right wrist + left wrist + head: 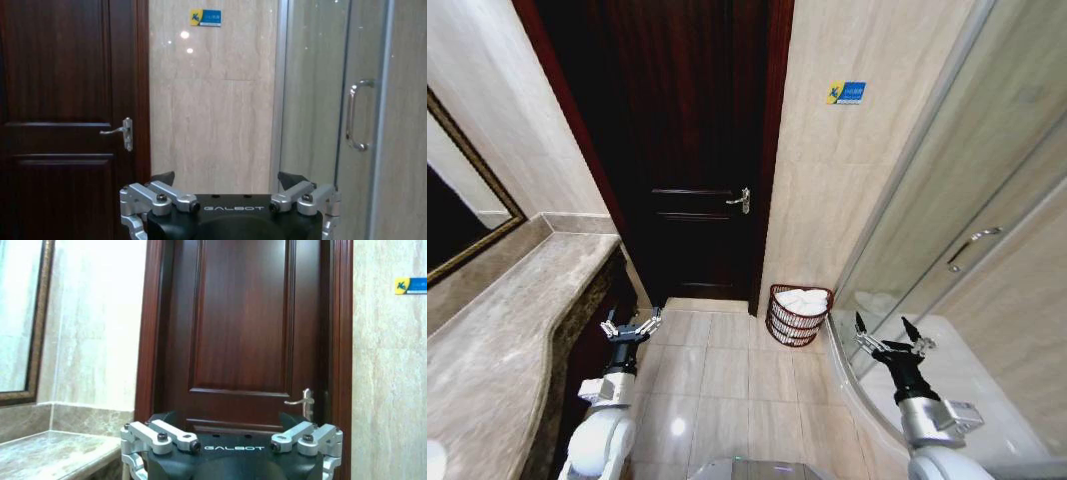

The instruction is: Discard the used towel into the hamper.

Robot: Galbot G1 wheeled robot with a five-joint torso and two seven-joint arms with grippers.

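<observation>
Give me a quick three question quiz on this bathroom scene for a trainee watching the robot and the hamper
1. True or false: the hamper already holds white cloth.
2. The hamper stands on the floor between the dark door and what? A) shower enclosure B) a toilet C) a stool
3. What state are the left gripper and right gripper in?

Key: 1 true; 2 A; 3 both open, holding nothing.

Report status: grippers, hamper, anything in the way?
Left gripper and right gripper open, empty, held low. Hamper by the door, white towel inside. Floor path clear.
</observation>
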